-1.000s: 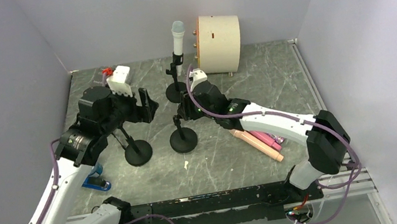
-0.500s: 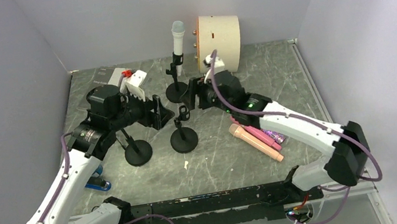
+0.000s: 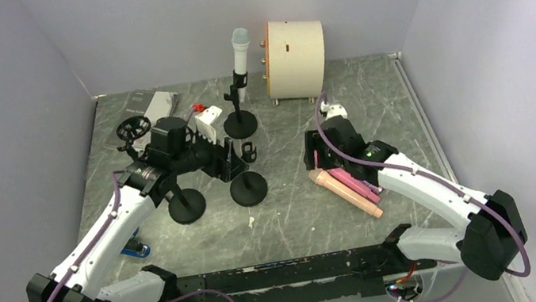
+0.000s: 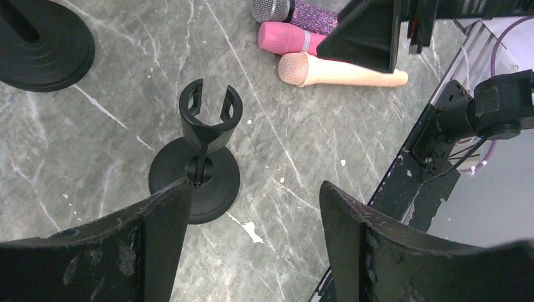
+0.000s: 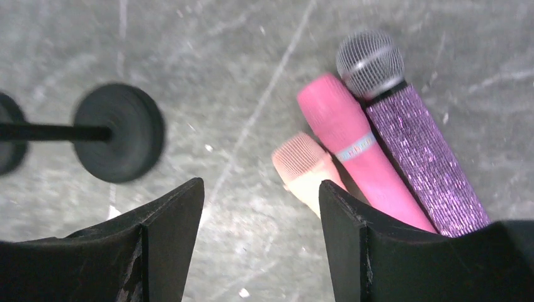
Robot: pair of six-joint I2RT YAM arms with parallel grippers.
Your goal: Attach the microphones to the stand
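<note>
1. Well, the right pincer [image 5: 259, 189] hangs wide open, holding nothing. It should come down square over the peach stick microphone [image 5: 302, 167], clear of the pink microphone [image 5: 352, 157] touching it.
2. That peach head lies on the grey marbled bench [image 5: 252, 63] at two o'clock, just beside the gap.
3. The left pincer [image 4: 255, 189], open and empty, hovers with the black stand's empty clip [image 4: 204, 113] at eleven o'clock.

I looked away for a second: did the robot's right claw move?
Yes. The right gripper pulled away from the middle stand, rightward, and now hangs over the peach microphone, at its head.
</note>
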